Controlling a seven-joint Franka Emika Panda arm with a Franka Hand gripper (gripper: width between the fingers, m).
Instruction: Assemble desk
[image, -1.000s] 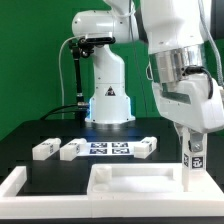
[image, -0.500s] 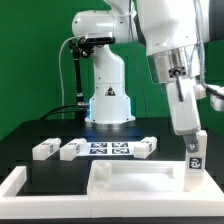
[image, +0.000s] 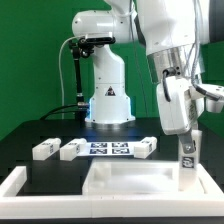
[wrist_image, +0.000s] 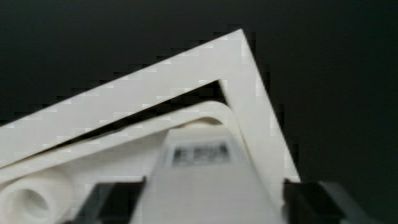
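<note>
Evidently the end effector (image: 187, 142) hangs straight down over one leg (image: 187, 160), which stands upright at the corner of the desk slab (image: 100, 176) on the exterior view's right, presumably so it can be seated there. In the wrist view the fingers (wrist_image: 116, 205) flank that leg on both sides (too blurred to show whether they clamp it or stand clear, so I cannot tell). The slab lies on the bench (image: 60, 168). Three spare legs (image: 45, 149) lie by the marker board (image: 105, 150), well apart from the slab.
</note>
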